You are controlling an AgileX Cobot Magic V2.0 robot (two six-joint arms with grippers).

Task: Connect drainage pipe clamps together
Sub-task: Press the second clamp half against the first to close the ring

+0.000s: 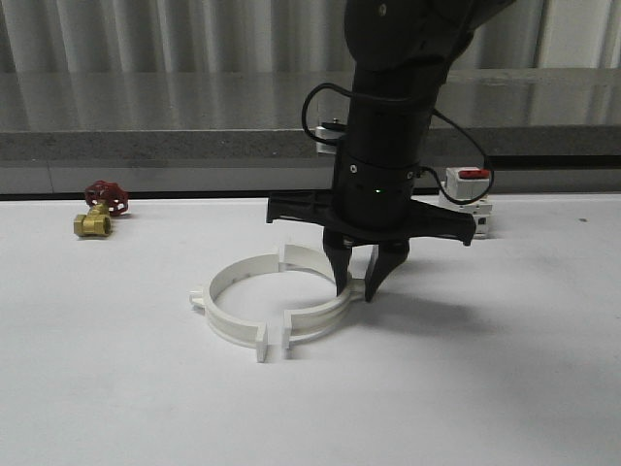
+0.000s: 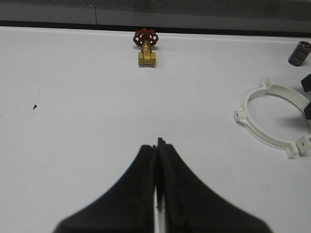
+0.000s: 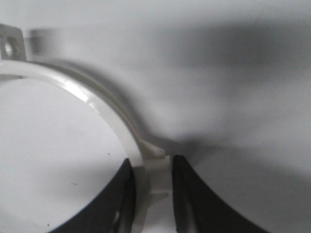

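Two white drainage pipe clamps lie on the white table as a nearly closed ring. The left half (image 1: 231, 328) and the right half (image 1: 315, 316) face each other across a narrow gap between their front end tabs. My right gripper (image 1: 356, 287) points straight down at the ring's right side, shut on the right half. In the right wrist view one finger is inside the band (image 3: 97, 104) and the other is against the side lug (image 3: 156, 167). My left gripper (image 2: 158, 143) is shut with nothing in it, well apart from the left half (image 2: 262, 136).
A brass valve with a red handwheel (image 1: 97, 210) (image 2: 146, 46) lies at the far left. A white block with a red top (image 1: 469, 194) stands behind the right arm. A grey ledge runs along the table's far edge.
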